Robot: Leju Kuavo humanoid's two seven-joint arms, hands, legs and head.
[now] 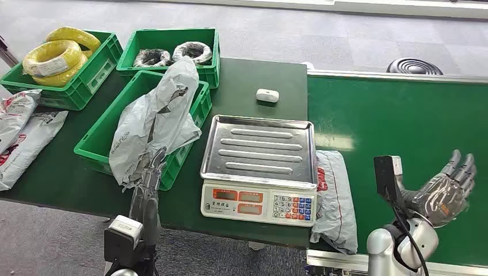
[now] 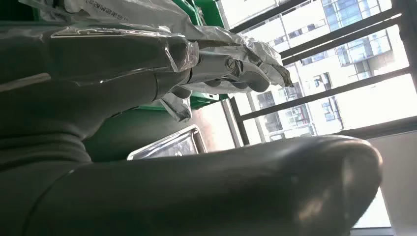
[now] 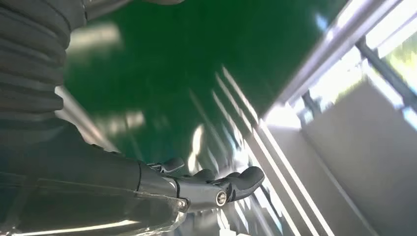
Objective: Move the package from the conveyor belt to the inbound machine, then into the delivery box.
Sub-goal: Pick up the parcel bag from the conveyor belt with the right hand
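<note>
A crumpled grey plastic package (image 1: 158, 118) hangs over the green delivery crate (image 1: 100, 138) left of the scale. My left hand (image 1: 148, 172) is open beside its lower part. In the left wrist view the package (image 2: 137, 12) lies behind my fingers (image 2: 226, 69), while the thumb stands well apart. The inbound machine is a scale with a bare silver tray (image 1: 259, 146). A second grey package (image 1: 334, 195) lies between the scale and the green conveyor belt (image 1: 403, 121). My right hand (image 1: 446, 192) hovers over the belt, fingers spread and holding nothing; in the right wrist view it (image 3: 196, 189) is above the belt (image 3: 172, 73).
At the back left, one green crate holds yellow cable coils (image 1: 54, 57) and another holds dark wrapped rolls (image 1: 172, 54). More packages (image 1: 23, 132) lie at the table's left edge. A small white device (image 1: 267, 95) sits behind the scale.
</note>
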